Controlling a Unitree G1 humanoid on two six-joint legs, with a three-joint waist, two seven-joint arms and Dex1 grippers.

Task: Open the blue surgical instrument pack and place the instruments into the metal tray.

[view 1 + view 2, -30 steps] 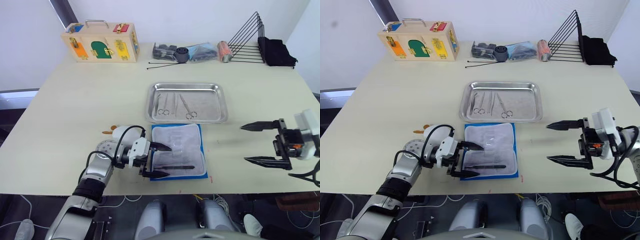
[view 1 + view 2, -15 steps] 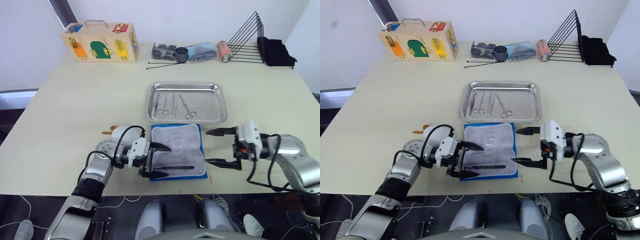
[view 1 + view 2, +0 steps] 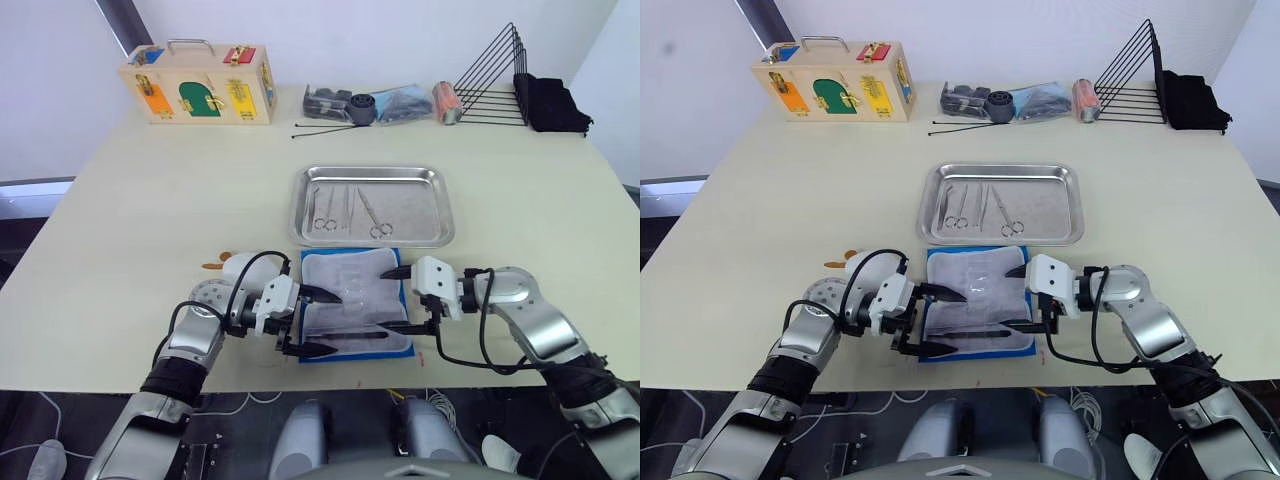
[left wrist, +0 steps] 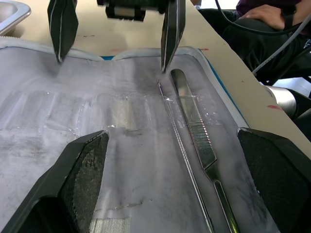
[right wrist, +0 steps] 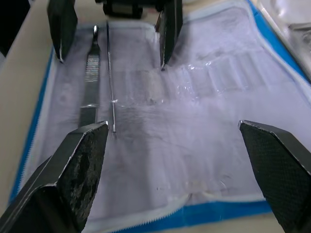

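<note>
The blue surgical instrument pack, a flat rectangular pouch laid open with its clear whitish plastic lining up and blue edging around it, lies near the front edge of the pale counter, just in front of the shallow shiny steel tray. Several thin silvery scissors and forceps already rest in the tray's left half. Two pieces remain on the pack's front part: a flat slim scalpel-like handle and, just beside it, a fine wire-like probe.

The left pincer hangs spread wide over the pack's left edge; the right pincer is likewise spread at the pack's right edge, one black finger near the tools' ends. Neither pinches anything.

Judging by looks, both tools are light, rigid and slick, lying flush on crinkly film that will likely shift or lift with them. The handle's ribbed middle section seems the surest hold, taken across its narrow width. The probe is thin enough to slip between fingers, so a firm pinch near its middle looks wisest, with the other pincer steadying the soft pack.
</note>
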